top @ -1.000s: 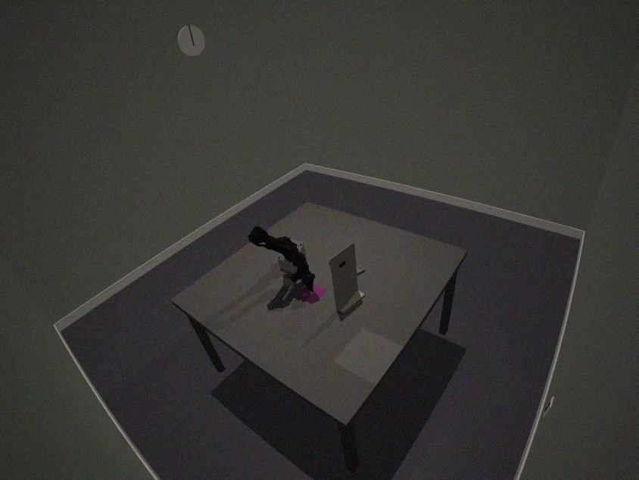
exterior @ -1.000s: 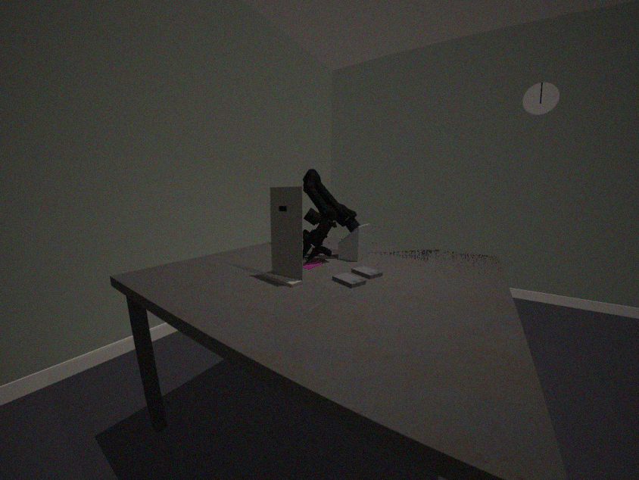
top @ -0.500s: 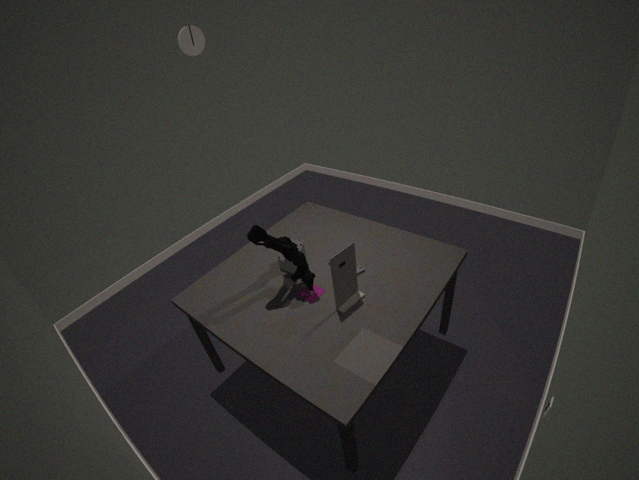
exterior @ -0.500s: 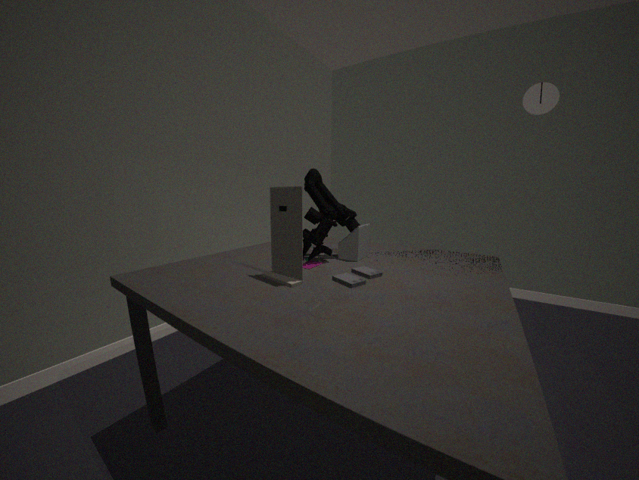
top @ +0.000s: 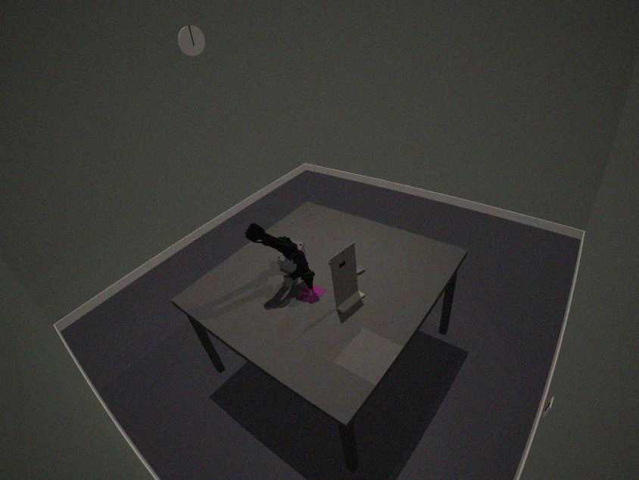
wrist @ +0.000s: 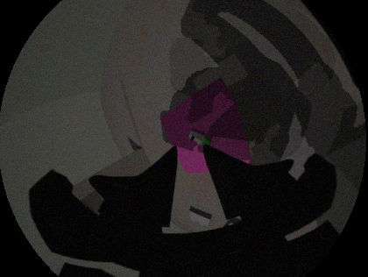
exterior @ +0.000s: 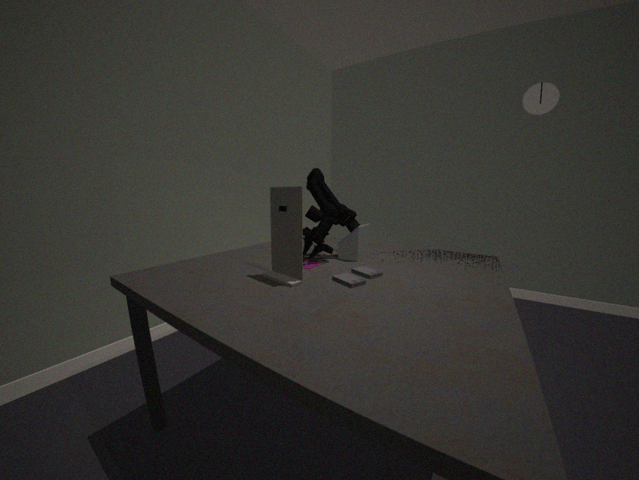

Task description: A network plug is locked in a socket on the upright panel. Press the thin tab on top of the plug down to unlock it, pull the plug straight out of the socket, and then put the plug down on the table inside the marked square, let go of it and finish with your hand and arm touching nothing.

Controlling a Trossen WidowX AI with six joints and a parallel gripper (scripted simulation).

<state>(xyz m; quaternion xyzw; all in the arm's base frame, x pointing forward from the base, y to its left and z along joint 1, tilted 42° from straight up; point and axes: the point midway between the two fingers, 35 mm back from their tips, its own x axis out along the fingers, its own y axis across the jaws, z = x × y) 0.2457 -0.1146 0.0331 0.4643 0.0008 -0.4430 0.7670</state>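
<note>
The plug point(wrist: 197, 138), pale with a green part, lies over the magenta marked square point(wrist: 194, 166) point(top: 319, 290) point(exterior: 312, 266) in the wrist view. It is too small to make out clearly in the top and exterior views. My gripper point(wrist: 190, 148) point(top: 311, 289) point(exterior: 309, 257) points down low over the square, with its fingers partly apart. The plug shows just beyond the fingertips, a little nearer the right one, and is not clamped. Whether a finger touches it I cannot tell. The upright panel point(top: 344, 284) point(exterior: 285, 237) stands beside the square, with a dark socket opening point(top: 342, 263) point(exterior: 282, 208) near its top.
The panel's foot point(top: 350, 301) rests on the table point(top: 289, 330) point(exterior: 403, 330). Two flat grey blocks point(exterior: 349, 280) point(exterior: 366, 272) lie on the table to the right of the panel in the exterior view. The arm's shadow falls across part of the square.
</note>
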